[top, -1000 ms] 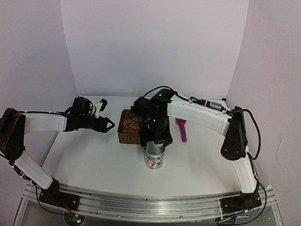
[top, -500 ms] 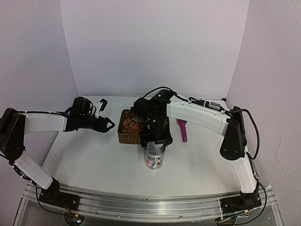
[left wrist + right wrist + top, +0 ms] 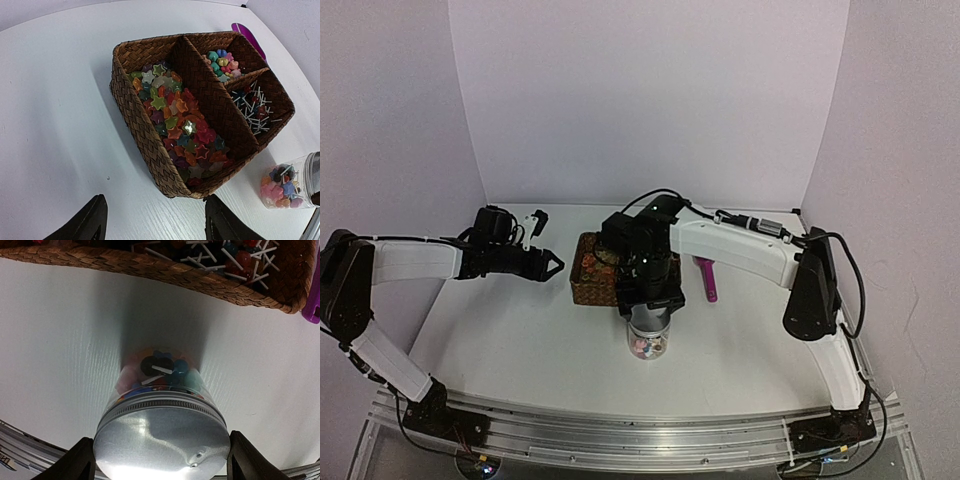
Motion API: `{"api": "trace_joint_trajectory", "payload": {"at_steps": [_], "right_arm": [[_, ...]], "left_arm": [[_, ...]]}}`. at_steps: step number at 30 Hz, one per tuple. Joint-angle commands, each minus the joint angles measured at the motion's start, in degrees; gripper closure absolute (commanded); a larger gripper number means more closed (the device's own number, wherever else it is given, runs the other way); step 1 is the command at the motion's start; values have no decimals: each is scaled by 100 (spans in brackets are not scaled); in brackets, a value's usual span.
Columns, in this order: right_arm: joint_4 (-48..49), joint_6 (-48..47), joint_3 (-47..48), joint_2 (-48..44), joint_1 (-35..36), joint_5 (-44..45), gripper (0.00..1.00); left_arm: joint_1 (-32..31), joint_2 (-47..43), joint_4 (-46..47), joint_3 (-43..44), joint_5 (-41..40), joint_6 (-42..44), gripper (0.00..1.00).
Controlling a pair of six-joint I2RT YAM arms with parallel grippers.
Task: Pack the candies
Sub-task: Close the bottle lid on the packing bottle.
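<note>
candies (image 3: pixel 175 120) fill the woven basket (image 3: pixel 131 107) at mid table (image 3: pixel 520 340): star shapes in the large left compartment, small rounded ones in the far right one, stick sweets in the near right one. more sit in the clear jar (image 3: pixel 282 187) just near of the basket. the right end effector (image 3: pixel 160 457) grips the jar's silver lid (image 3: pixel 160 430) from above. the left end effector (image 3: pixel 156 215) hovers open and empty, left of the basket. a magenta scoop (image 3: pixel 707 275) lies right of the basket.
</note>
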Motion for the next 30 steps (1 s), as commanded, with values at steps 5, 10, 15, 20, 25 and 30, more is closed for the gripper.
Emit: {"api": "trace_joint_trajectory", "payload": {"at_steps": [5,10,15,20,25,30], "right_arm": [[158,-51,-109,96,14,-66,13],[228,-43,-116,12,10,-33,4],[247,-41,-77,-60,9,-22,2],[243,-75,252,-191,5,34,2],[279,-107,489,-485,-23,165,2],[312,-39,-95,-939,-145,366,2]], "left_arm": [[4,-201,129,33,110,14,33],[4,-203,111,30,144,67,30],[4,-204,129,33,281,99,26],[0,-268,212,14,703,288,23],[-5,-557,626,-219,1708,710,22],[-231,-605,453,-65,1850,730,22]]}}
